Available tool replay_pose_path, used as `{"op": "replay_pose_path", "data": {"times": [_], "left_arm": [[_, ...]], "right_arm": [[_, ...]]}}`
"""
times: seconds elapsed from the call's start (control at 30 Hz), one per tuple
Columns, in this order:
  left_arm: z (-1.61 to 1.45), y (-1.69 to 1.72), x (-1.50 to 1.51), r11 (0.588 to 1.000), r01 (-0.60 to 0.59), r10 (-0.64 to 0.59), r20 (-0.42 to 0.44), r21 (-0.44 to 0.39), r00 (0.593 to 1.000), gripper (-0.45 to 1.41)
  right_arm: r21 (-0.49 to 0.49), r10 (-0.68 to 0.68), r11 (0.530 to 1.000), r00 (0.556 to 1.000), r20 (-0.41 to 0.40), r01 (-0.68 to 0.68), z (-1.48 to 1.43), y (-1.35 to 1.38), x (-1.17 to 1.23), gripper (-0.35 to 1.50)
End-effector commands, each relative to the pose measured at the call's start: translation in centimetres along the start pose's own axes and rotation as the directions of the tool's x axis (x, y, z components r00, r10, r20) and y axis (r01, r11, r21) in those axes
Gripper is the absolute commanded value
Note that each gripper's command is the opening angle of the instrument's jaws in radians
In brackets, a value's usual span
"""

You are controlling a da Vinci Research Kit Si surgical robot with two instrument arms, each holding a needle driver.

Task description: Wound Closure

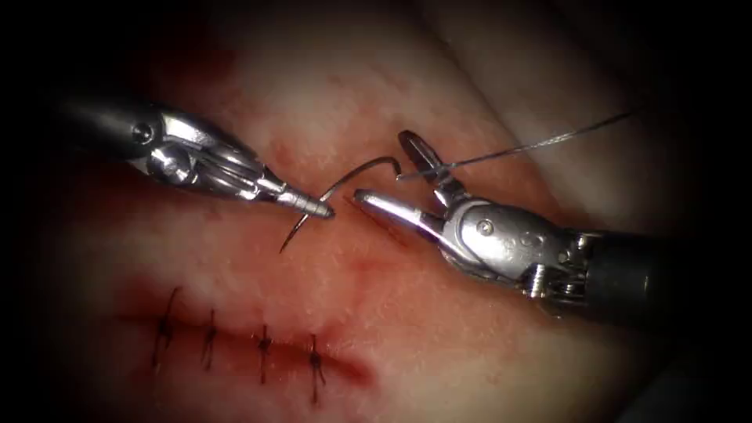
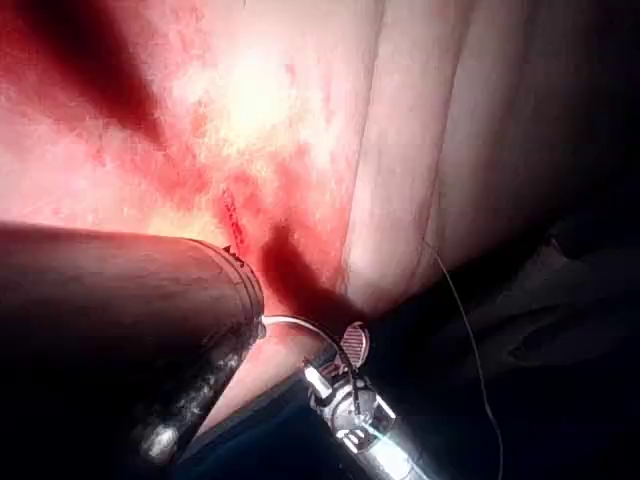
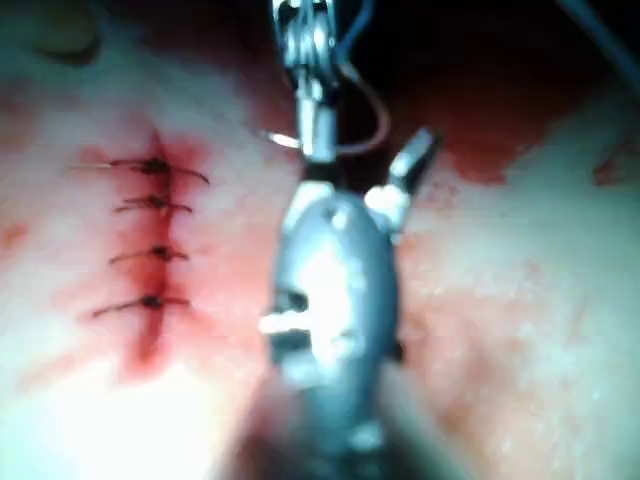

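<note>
needle (image 1: 345,184) hangs clear of tissue (image 1: 470,329), clamped mid-curve in left hand (image 1: 325,210); right hand (image 1: 388,176), wide open and empty, should take hold squarely

My left tool (image 1: 313,205) is polished silver metal with a round screw and a dark shaft. My right tool (image 1: 407,176) has shiny steel jaws, one rivet, and a black shaft.
</note>
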Motion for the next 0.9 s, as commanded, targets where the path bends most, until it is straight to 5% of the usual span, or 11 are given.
{"op": "replay_pose_path", "data": {"times": [0.03, 0.37, 0.47, 0.5, 0.6, 0.9], "left_arm": [[0.06, -0.04, -0.01, 1.0, 0.0, 0.0, 0.003, 0.0, 1.0, -0.35], [0.13, -0.08, -0.09, 1.0, 0.005, -0.005, 0.013, 0.0, 1.0, -0.35], [0.17, -0.09, -0.12, 1.0, 0.002, -0.002, 0.019, 0.0, 1.0, -0.35], [0.17, -0.09, -0.13, 1.0, 0.008, -0.008, 0.019, 0.0, 1.0, -0.35], [0.18, -0.07, -0.13, 1.0, 0.008, -0.008, 0.02, -0.004, 1.0, -0.35], [0.22, -0.02, -0.14, 1.0, 0.01, -0.01, 0.021, -0.008, 1.0, -0.35]], "right_arm": [[-0.001, 0.004, 1.0, 1.0, 0.001, -0.004, 0.02, -0.02, -0.06, 0.86], [-0.001, 0.007, 1.0, 1.0, -0.016, -0.007, 0.01, -0.04, -0.04, 0.68], [-0.001, 0.007, 1.0, 1.0, -0.016, -0.007, 0.01, -0.04, -0.04, 0.34], [0.015, 0.008, 1.0, 1.0, -0.019, -0.007, 0.0, -0.05, -0.04, 0.02], [0.036, -0.01, 0.999, 1.0, 0.004, 0.009, -0.02, -0.06, -0.08, -0.35], [0.077, -0.096, 0.993, 0.995, 0.041, 0.092, -0.05, -0.05, -0.13, -0.35]]}}
